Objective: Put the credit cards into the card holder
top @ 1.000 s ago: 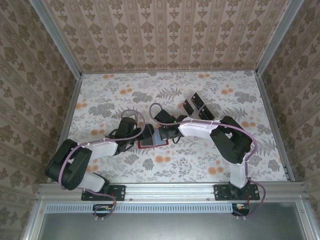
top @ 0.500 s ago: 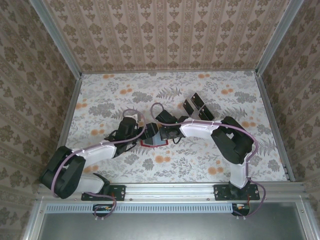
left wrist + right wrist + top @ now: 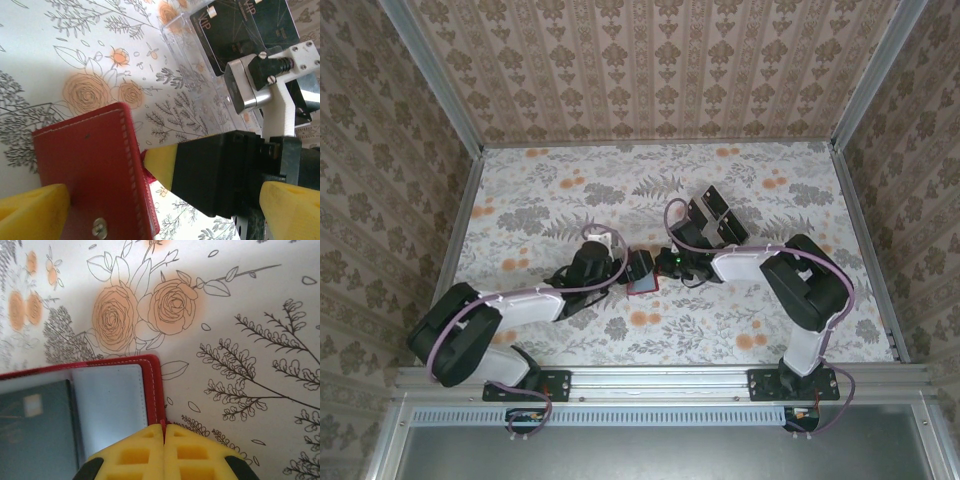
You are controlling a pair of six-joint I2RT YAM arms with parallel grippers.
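Observation:
The red card holder (image 3: 643, 284) lies at the middle of the table between the two grippers. My right gripper (image 3: 164, 432) is shut on the card holder's (image 3: 152, 385) red edge. The holder's inside shows a pale clear pocket and a dark card (image 3: 35, 425) in the pocket beside it. My left gripper (image 3: 162, 200) stands open with the card holder's red outer flap (image 3: 90, 165) between its yellow fingers (image 3: 30, 212), close to the left one. The right gripper's (image 3: 160, 167) yellow tip touches that flap's stitched edge. Black credit cards (image 3: 713, 213) lie behind the right arm, also seen as credit cards (image 3: 235, 30) with a gold print.
The cards rest on a clear plastic tray (image 3: 182, 45) on the flowered tablecloth (image 3: 540, 190). Patterned walls with metal rails (image 3: 865, 240) close in the table on three sides. Both arms meet at the middle, and the right arm's elbow (image 3: 810, 280) bulges toward the right rail.
Both grippers and the card holder have shifted to the right. The right arm has drawn back toward its side and the left arm has stretched after it. The jaws have not changed.

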